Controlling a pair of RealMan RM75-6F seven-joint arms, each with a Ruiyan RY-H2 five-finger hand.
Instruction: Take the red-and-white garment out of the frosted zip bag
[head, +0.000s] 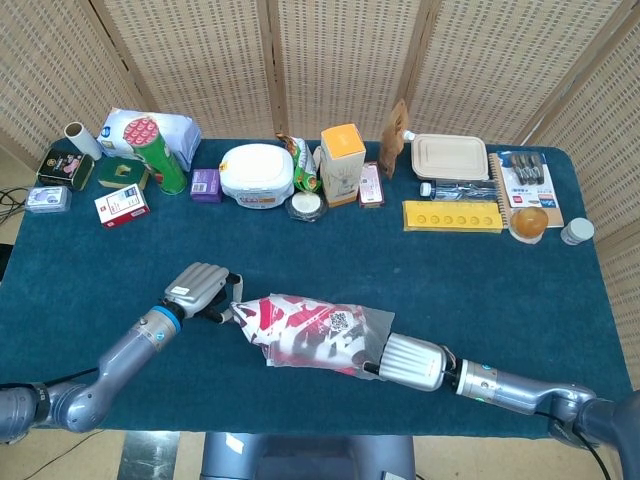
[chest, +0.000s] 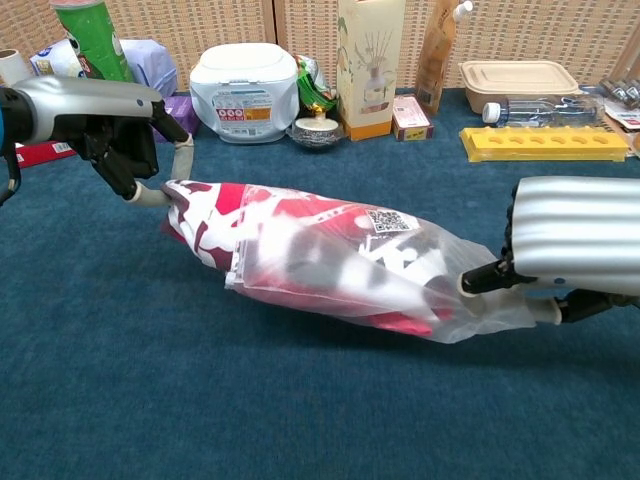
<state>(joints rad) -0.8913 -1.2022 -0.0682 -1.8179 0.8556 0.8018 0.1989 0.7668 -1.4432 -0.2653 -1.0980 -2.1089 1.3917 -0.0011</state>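
Note:
The frosted zip bag (head: 335, 335) (chest: 400, 280) is held just above the blue table, its open mouth toward the left. The red-and-white garment (head: 262, 318) (chest: 205, 215) sticks partly out of that mouth. My left hand (head: 195, 290) (chest: 120, 140) pinches the garment's exposed end at the left. My right hand (head: 412, 362) (chest: 580, 250) grips the bag's closed end at the right, fingers curled on the plastic. A QR label (chest: 388, 221) sits on top of the bag.
Along the table's far edge stand a green can (head: 160, 155), a white tub (head: 257, 175), an orange-topped carton (head: 342, 160), a lunch box (head: 450, 157), a yellow tray (head: 452, 216) and several small boxes. The table's front edge lies close below both arms.

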